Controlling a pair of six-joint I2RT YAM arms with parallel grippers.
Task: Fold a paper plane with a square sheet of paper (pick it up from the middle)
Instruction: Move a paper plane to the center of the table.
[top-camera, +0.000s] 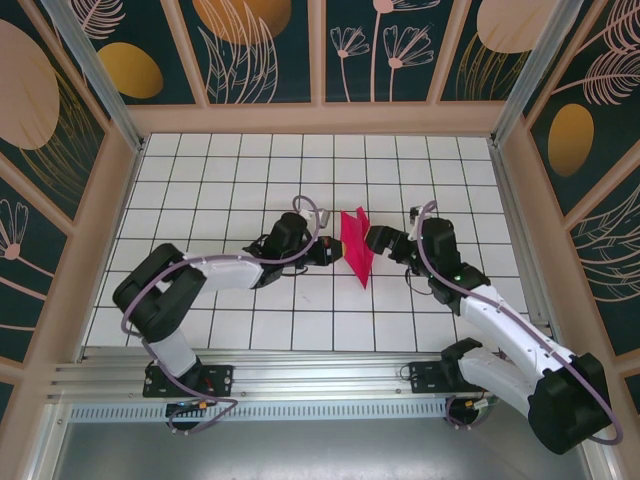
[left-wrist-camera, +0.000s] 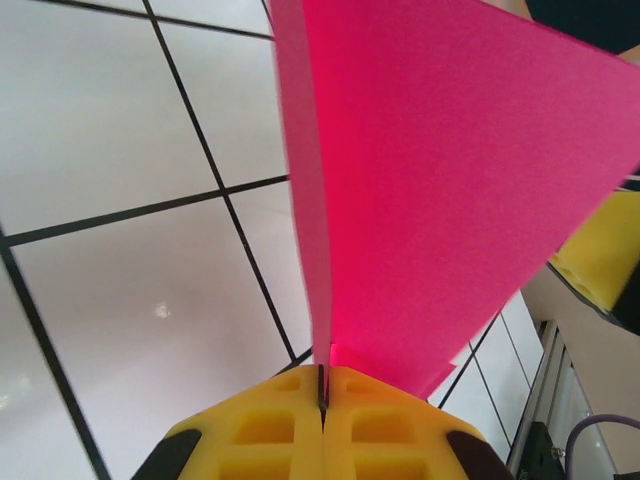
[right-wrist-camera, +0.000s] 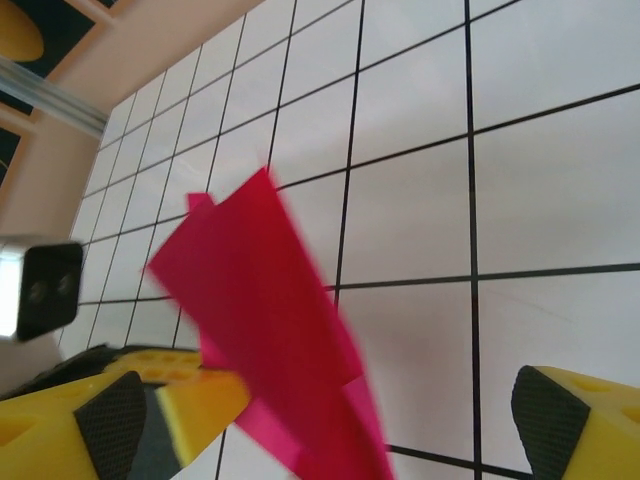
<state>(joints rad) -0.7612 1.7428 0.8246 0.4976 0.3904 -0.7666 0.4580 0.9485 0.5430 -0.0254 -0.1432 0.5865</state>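
We logged the paper plane (top-camera: 355, 248): creased, seemingly near done. Left gripper (left-wrist-camera: 322, 388) pinched its fold; right gripper (top-camera: 378, 240) gaped alongside.

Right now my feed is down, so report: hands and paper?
Left hand shut on folded pink paper. Right hand open, close beside it. Nothing seen in the way.

The paper plane (left-wrist-camera: 450, 180) is matt pink paper; the tiled table (left-wrist-camera: 130, 330) shines glossy white.
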